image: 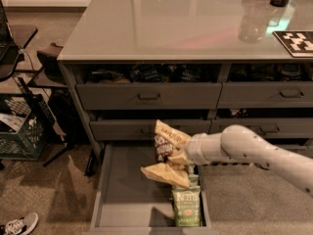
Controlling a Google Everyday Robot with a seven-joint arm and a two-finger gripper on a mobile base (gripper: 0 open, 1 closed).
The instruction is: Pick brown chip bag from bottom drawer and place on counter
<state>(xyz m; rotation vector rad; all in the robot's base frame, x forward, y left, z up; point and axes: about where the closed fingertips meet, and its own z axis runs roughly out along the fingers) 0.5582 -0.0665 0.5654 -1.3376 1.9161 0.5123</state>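
The brown chip bag [165, 146], dark brown with tan ends, hangs in the air above the open bottom drawer [128, 190], about level with the middle drawer front. My gripper [180, 159] is shut on its right side, and my white arm reaches in from the right. The bag's tan lower end droops to the lower left. The grey-green counter [171, 21] lies well above, at the top of the cabinet.
A green-and-white chip bag [186, 205] lies in the drawer's right front part. Closed grey drawers [149, 96] with small handles sit above. A clear cup [252, 21] and a black-and-white marker tag [296, 42] stand on the counter. A dark green crate [20, 126] and chair legs are on the left.
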